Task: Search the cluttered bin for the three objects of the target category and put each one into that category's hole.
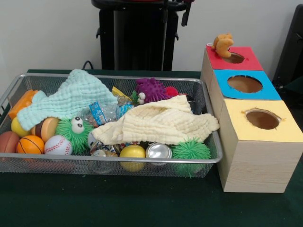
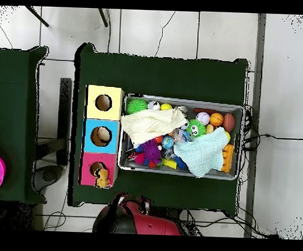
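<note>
A wire mesh bin (image 1: 109,161) holds a jumble of toys under a mint cloth (image 1: 71,97) and a cream cloth (image 1: 161,124). Showing among them are a purple spiky toy (image 1: 150,89), a green spiky toy with eyes (image 1: 73,132), a green spiky ball (image 1: 191,150), a basketball (image 1: 30,144), a baseball (image 1: 57,145), a yellow ball (image 1: 132,152), a can (image 1: 158,151) and a crushed bottle (image 1: 102,113). Beside the bin stands a wooden box with a red hole (image 1: 233,58), a blue hole (image 1: 245,83) and a yellow hole (image 1: 262,119). An orange toy (image 1: 223,44) perches at the red hole's rim. The open gripper shows.
In the overhead view the bin (image 2: 180,98) and the hole box (image 2: 103,136) sit side by side on a dark green table (image 2: 162,72). The robot's red and black body (image 2: 138,220) is at the bottom edge. Another green table (image 2: 12,113) stands to the left.
</note>
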{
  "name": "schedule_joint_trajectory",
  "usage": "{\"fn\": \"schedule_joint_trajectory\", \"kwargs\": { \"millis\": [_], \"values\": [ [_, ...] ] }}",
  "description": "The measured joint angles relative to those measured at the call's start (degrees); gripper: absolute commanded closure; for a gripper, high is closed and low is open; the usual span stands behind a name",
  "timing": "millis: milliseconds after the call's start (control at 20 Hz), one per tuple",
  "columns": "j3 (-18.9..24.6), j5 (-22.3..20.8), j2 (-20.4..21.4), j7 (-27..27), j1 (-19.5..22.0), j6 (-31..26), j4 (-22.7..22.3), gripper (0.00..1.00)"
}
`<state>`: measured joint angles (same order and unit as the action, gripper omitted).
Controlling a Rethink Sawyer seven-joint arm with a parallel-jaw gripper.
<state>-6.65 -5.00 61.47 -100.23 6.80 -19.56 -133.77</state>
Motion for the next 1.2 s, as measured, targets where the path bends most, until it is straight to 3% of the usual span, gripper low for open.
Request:
{"fn": "schedule_joint_trajectory", "kwargs": {
  "millis": [550,1200],
  "values": [
    [-0.1,-3.7,-3.5,0.0,-0.7,3.7,0.0,0.00],
    [-1.3,-3.9,-7.6,0.0,-7.5,5.2,0.0,0.00]
  ]
}}
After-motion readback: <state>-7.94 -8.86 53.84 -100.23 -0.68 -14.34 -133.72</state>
